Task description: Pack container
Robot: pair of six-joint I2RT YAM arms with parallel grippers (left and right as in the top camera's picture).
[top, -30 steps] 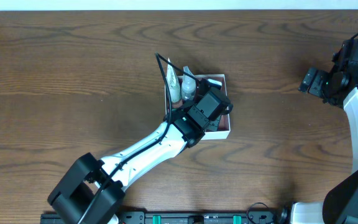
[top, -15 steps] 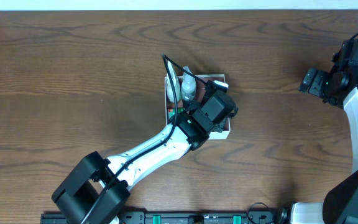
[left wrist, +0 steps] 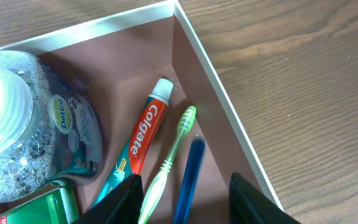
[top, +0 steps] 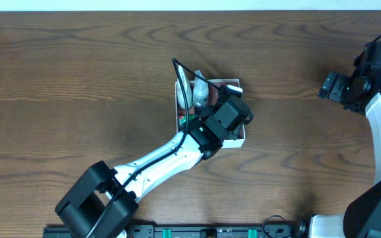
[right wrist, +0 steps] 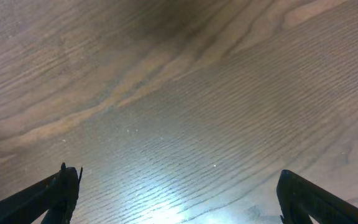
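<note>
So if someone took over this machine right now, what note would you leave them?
Left hand: open, low over the container, holding nothing.
Right hand: open and empty, above the table, well off to the side.
In the container: Dettol bottle, Colgate toothpaste, green toothbrush, blue toothbrush, green soap box.
Done: those five are packed.
Left: nothing else seems to be waiting outside it; probably lift the left hand clear.
</note>
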